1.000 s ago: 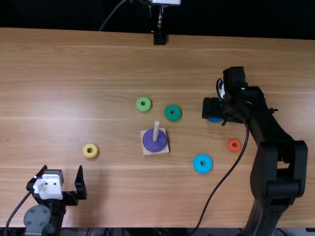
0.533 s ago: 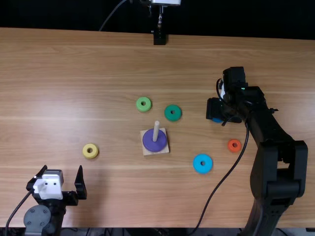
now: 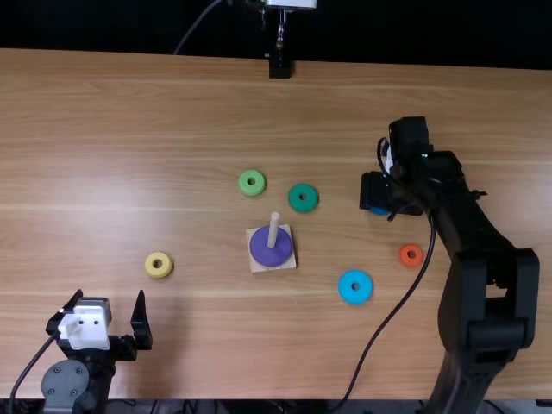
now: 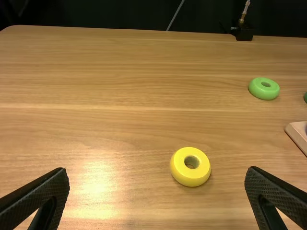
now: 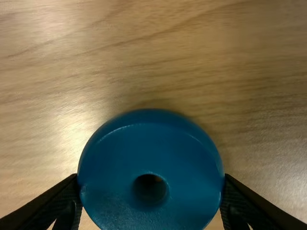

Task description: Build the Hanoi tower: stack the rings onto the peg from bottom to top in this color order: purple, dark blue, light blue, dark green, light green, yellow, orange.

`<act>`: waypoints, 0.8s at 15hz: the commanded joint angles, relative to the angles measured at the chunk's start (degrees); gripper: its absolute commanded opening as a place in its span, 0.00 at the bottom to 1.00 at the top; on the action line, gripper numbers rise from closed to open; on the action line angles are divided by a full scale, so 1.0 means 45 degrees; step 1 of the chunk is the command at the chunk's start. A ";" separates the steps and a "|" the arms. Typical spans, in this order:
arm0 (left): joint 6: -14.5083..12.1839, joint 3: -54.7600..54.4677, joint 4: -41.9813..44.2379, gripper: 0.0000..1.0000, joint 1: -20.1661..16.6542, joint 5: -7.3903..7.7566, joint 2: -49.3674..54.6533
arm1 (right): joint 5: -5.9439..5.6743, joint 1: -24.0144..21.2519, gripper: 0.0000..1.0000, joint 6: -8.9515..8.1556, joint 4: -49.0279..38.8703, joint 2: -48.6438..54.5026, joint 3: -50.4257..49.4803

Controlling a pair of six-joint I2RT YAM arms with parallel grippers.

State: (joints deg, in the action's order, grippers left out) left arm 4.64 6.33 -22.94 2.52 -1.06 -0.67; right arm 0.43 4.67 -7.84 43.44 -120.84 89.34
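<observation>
Both right fingers [image 3: 371, 191] closer (ring [image 5: 148, 143] between)

Light brown wooden table [image 3: 129, 112], wood grain. Square base [image 3: 288, 264] mid-table. Yellow ring [image 3: 166, 270] left. Light green ring [image 3: 244, 185], dark green ring [image 3: 303, 208] beyond base. Light blue ring [image 3: 346, 293] right, orange ring [image 3: 410, 262] farther right. Dark blue ring [image 5: 115, 158], right: partly covered from here, maybe touching wood.

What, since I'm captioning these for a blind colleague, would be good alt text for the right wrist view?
A dark blue ring seen close up, with the two flat black fingers of the right gripper against its opposite sides. Its round center hole faces the camera, and the light brown wooden table forms the background.
</observation>
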 commanded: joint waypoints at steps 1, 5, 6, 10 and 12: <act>-0.0048 -0.1406 -0.0996 1.00 -0.0053 0.0095 0.0148 | 0.0046 0.0428 0.03 0.0148 -0.0007 0.1774 0.0381; -0.0048 -0.1406 -0.0996 1.00 -0.0053 0.0095 0.0148 | 0.0093 0.1268 0.03 0.1062 0.2946 0.2692 0.1221; -0.0048 -0.1406 -0.0996 1.00 -0.0053 0.0095 0.0148 | 0.0093 0.1600 0.03 0.1132 0.3743 0.2849 0.1572; -0.0048 -0.1406 -0.0996 1.00 -0.0053 0.0095 0.0148 | 0.0257 0.3201 0.03 0.1108 0.5735 0.3493 0.3233; -0.0048 -0.1406 -0.0996 1.00 -0.0053 0.0095 0.0148 | 0.0280 0.4061 0.03 0.1015 0.6321 0.3532 0.4111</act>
State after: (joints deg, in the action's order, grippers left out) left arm 4.71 6.33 -22.96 2.52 -1.08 -0.69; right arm 0.97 22.20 -3.29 72.01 -107.24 105.93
